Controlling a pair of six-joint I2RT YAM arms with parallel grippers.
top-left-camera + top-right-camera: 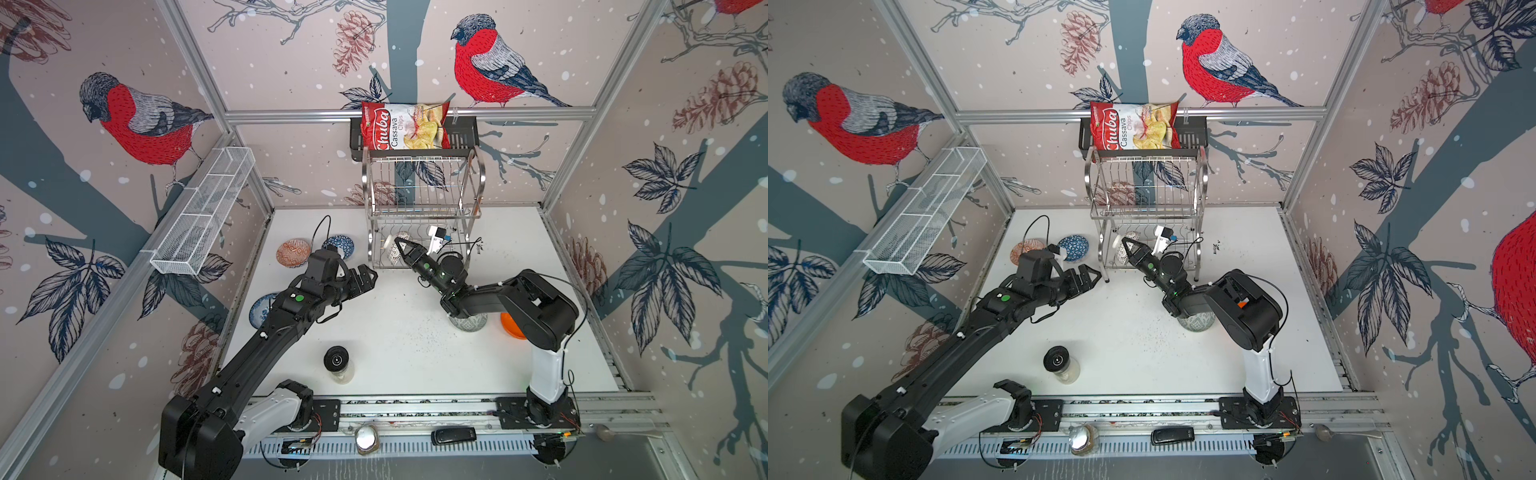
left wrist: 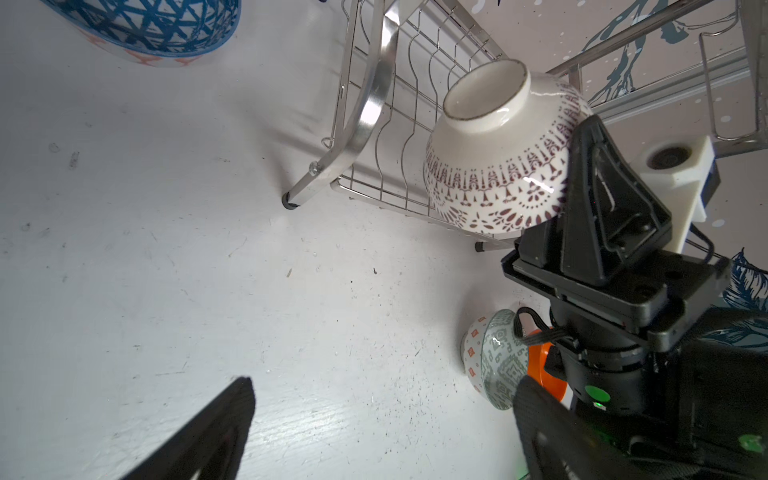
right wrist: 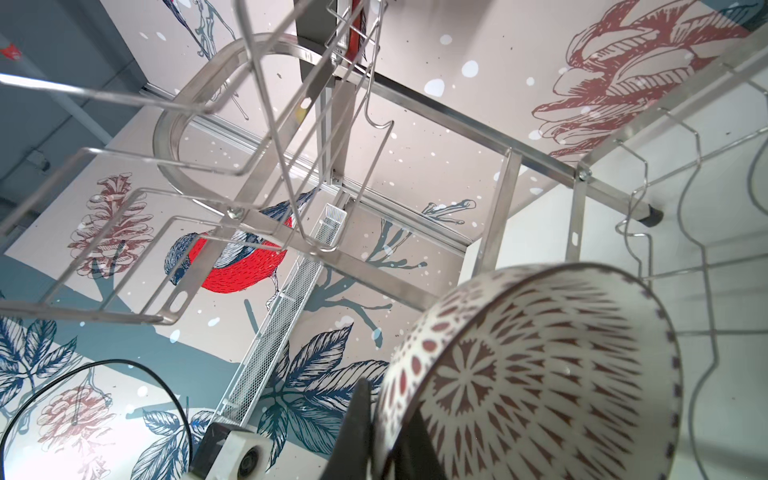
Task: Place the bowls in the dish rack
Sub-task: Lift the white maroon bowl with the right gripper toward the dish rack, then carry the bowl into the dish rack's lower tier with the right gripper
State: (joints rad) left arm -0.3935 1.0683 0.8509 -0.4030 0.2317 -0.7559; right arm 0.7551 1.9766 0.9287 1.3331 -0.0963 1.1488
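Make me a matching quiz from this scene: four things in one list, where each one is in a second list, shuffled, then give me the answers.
Things
1. white patterned bowl
2. chips bag
3. black-lidded jar
4. blue triangle bowl

Places
A. in the black basket above the dish rack
B. on the table beside the red-orange bowl
C. pinched by the right gripper at the rack's lower tier
D. standing alone on the table near the front edge

Pairs: 1-C, 2-A, 3-D, 4-B
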